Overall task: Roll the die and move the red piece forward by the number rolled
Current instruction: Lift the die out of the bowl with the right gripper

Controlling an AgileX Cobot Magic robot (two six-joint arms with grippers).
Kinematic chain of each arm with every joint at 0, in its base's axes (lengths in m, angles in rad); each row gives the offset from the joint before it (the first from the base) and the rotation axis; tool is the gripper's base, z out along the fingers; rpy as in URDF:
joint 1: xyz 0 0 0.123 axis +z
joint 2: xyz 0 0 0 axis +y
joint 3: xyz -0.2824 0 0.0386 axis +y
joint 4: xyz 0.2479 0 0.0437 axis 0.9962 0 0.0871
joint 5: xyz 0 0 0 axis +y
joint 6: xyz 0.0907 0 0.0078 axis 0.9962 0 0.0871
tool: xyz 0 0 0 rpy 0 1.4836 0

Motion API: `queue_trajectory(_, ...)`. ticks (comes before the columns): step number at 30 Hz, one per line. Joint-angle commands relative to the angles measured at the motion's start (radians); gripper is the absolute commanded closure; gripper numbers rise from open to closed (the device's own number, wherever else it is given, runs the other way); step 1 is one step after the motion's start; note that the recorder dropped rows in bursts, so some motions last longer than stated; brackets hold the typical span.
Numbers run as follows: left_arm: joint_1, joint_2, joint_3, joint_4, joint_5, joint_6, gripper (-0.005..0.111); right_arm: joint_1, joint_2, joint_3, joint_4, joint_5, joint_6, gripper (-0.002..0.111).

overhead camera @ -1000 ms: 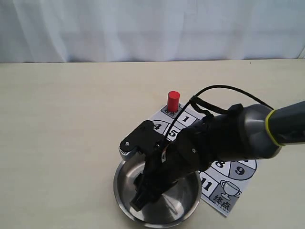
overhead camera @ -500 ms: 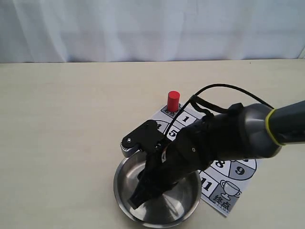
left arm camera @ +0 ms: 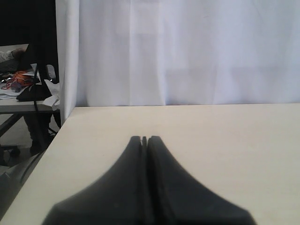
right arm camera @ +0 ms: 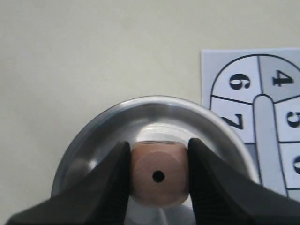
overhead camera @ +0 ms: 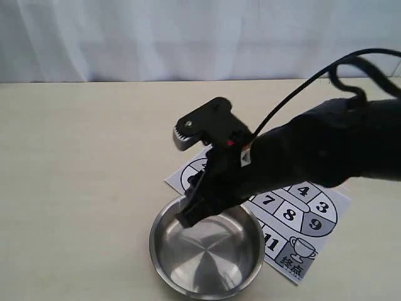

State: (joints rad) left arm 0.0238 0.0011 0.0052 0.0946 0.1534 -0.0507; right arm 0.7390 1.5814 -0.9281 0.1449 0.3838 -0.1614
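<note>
As the right end effector [right arm camera: 158, 157] grips the die [right arm camera: 159, 190], one pip [right arm camera: 158, 176] shows

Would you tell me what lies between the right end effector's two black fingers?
The small tan wooden die, single pip showing, gripped over the round steel bowl; the right wrist view shows it.
</note>
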Motion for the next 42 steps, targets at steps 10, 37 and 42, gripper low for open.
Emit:
queue_trajectory(10, 0.000, -0.001, -0.005, -0.001, -0.011, -0.002, 0.107, -0.462, -0.044, -0.003, -0.261, 0.107, 0.208, 0.104)
queue_trajectory(37, 0.000, -0.001, -0.005, -0.001, -0.009, -0.002, 0.107, -0.724, 0.150, -0.003, -0.386, -0.030, 0.335, 0.104)
queue_trajectory(42, 0.000, -0.001, -0.005, -0.001, -0.009, -0.002, 0.107, -0.655, 0.150, -0.003, 0.041, -0.104, -0.028, 0.101)
